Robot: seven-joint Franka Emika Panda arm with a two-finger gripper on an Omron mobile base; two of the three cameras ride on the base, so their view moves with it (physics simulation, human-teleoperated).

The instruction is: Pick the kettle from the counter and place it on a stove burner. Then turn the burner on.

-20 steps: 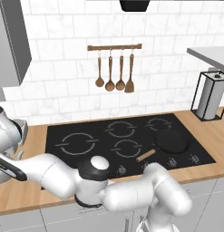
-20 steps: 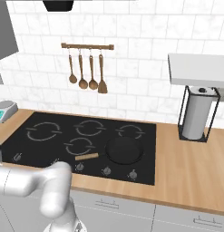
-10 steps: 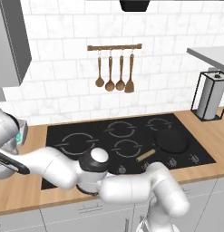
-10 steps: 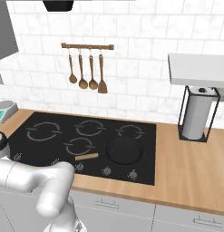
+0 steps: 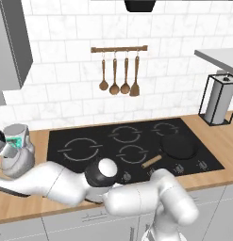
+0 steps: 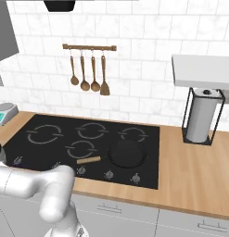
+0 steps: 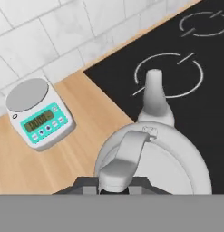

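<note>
In the hand view the kettle [image 7: 152,158] is round and silver-grey, with a pale arched handle and a spout that points at the largest ring of the stove burner [image 7: 168,74]; the tool [image 7: 114,185] is clamped on this handle; the kettle sits over the left edge of the black cooktop [image 7: 195,99]; the scale [image 7: 37,113] stands apart on the desk [image 7: 50,158], near the tiled wall.
</note>
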